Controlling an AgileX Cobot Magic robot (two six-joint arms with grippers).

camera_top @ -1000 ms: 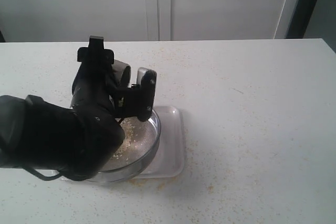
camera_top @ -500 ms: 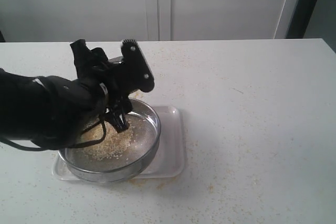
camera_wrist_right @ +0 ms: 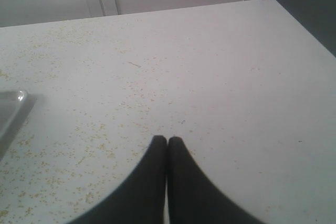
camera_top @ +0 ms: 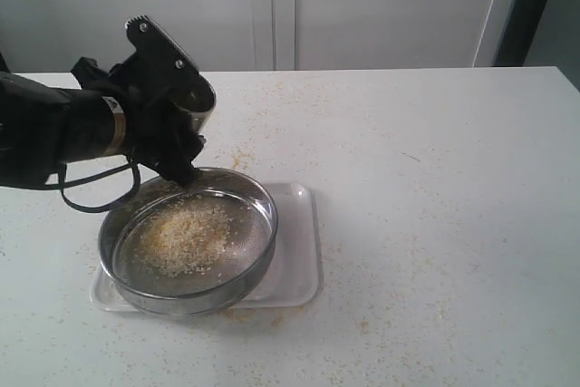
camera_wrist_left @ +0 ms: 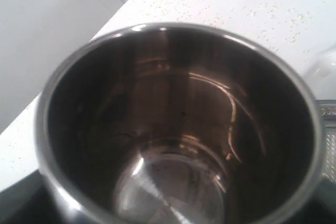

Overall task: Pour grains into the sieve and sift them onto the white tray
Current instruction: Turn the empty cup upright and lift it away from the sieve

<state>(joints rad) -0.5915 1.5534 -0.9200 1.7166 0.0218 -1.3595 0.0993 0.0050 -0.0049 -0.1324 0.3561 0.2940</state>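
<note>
Pour looks done, folks: the left claw (camera_top: 172, 101) is clamped around the small shiny steel cup (camera_top: 201, 106), tilted above the far rim of the sieve, and the left wrist view stares straight into that cup (camera_wrist_left: 173, 129), showing bare polished metal and not a grain inside. The load sits in the wide shallow round stainless-steel sieve with its fine mesh bottom (camera_top: 258, 265), which rests on the flat white rectangular tray with rounded corners (camera_top: 299, 256), near the front left of the pale speckled table (camera_top: 435, 224). The loose pale-tan grains (camera_top: 186, 235) lie in a low uneven heap spread left of the mesh's middle, yellowish fines mixed with whiter bits, the right part of the mesh nearly bare. My read is that the sifting remains to be done: the bare strip of tray to the sieve's right looks clean, and what lies under the mesh cannot be told from here. Stray specks dot the table around the tray. Over on the other side, the right claw (camera_wrist_right: 167, 142) hangs above open table with its tips pressed together, holding nothing.
</note>
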